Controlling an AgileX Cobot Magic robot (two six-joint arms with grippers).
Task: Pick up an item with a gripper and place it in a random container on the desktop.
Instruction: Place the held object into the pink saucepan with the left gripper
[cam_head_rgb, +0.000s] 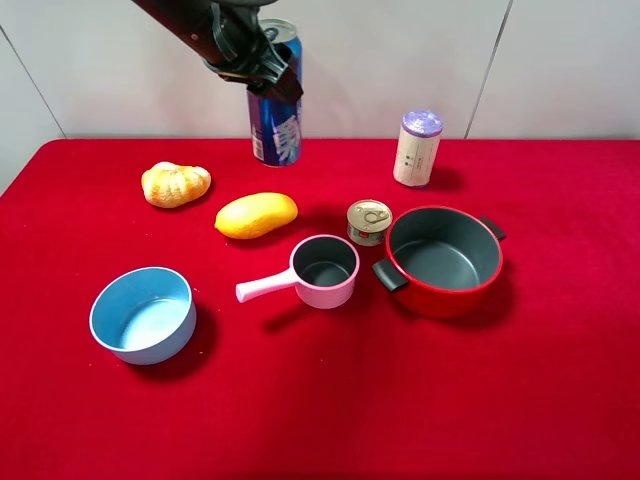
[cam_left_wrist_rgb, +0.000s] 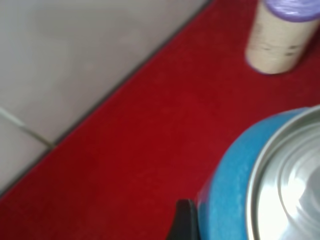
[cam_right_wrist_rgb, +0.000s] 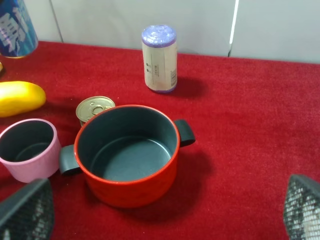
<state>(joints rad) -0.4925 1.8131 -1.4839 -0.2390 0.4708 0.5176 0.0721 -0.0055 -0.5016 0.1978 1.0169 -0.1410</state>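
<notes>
Bright, even indoor light on a red desk (cam_head_rgb: 560, 400); soft shadows, one blurred close-up.
Soft shadows fall rightward from the red pot (cam_head_rgb: 445, 262) and blue bowl (cam_head_rgb: 143, 314) in the high view. The left wrist view is out of focus throughout; the silver lid of the can (cam_left_wrist_rgb: 225, 190) glares white. The right wrist view is sharp.

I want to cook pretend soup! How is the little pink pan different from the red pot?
The pink saucepan is smaller than the red pot. The saucepan has one long pink handle; the pot has two short black ones. Both are empty, upright, and grey inside.
</notes>
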